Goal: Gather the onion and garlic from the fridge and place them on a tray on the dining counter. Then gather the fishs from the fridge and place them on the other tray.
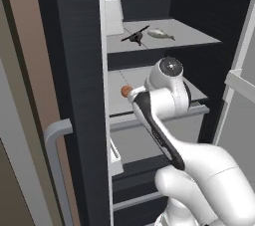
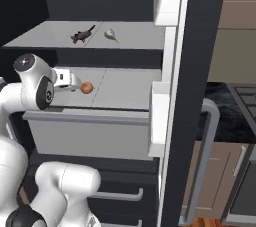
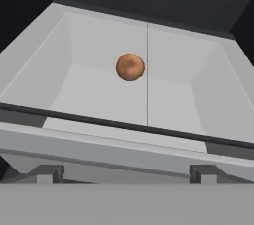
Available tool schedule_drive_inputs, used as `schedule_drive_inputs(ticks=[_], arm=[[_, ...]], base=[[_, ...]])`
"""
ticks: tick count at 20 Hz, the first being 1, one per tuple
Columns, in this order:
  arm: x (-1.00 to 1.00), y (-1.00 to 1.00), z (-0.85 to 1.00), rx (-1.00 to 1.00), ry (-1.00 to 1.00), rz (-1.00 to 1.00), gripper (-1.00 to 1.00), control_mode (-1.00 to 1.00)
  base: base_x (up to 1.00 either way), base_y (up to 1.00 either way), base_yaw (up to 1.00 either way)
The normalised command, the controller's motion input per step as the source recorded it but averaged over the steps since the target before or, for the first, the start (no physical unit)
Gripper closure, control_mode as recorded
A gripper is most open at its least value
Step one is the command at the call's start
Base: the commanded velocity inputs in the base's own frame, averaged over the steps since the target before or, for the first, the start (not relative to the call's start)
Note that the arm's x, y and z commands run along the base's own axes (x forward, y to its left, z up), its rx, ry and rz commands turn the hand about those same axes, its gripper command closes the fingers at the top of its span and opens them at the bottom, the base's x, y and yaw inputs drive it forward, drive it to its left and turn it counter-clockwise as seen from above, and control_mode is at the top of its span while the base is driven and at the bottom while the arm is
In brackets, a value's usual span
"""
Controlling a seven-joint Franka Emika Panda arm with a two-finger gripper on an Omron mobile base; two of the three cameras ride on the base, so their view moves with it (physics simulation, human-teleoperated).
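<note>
The fridge (image 1: 199, 1) stands open with my arm reaching into it. The onion (image 2: 87, 88), a small orange-brown ball (image 1: 126, 90), lies on the pale grey lower shelf (image 2: 125, 88). My gripper (image 2: 76, 85) hovers just left of it, open and holding nothing. In the hand view the onion (image 3: 130, 67) is ahead and centred between the spread fingertips (image 3: 47, 172) of my gripper (image 3: 126, 173), a short way off. On the upper shelf (image 2: 45, 33) lie a dark slender fish (image 2: 82, 35) and a pale fish. The dining counter and the tray are out of view.
The fridge doors (image 1: 79, 70) (image 2: 190, 71) flank the opening on both sides, with white door bins (image 2: 160, 116) and grey bar handles (image 1: 55, 140). A grey drawer front (image 2: 90, 136) sits under the lower shelf. Beige cabinets (image 2: 220, 181) lie to the right.
</note>
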Motion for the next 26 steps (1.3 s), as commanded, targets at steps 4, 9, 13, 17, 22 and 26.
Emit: schedule_drive_inputs(ticks=[4,9,13,17,22,26], arm=[[0.47,0.0,-0.15,0.0,0.02,0.0,-1.0,-1.0],[0.53,0.0,-0.26,0.0,0.06,0.0,-1.0,-1.0],[0.47,0.0,-0.29,0.0,0.03,0.0,-1.0,-1.0],[0.48,0.0,-0.29,0.0,0.0,0.0,-1.0,-1.0],[0.47,0.0,-0.28,0.0,0.0,0.0,-1.0,-1.0],[0.52,0.01,-0.22,0.0,0.0,0.0,-1.0,-1.0]], base=[[0.0,0.0,0.0],[0.0,0.0,0.0],[0.0,0.0,0.0],[0.0,0.0,0.0],[0.0,0.0,0.0],[0.0,0.0,0.0]])
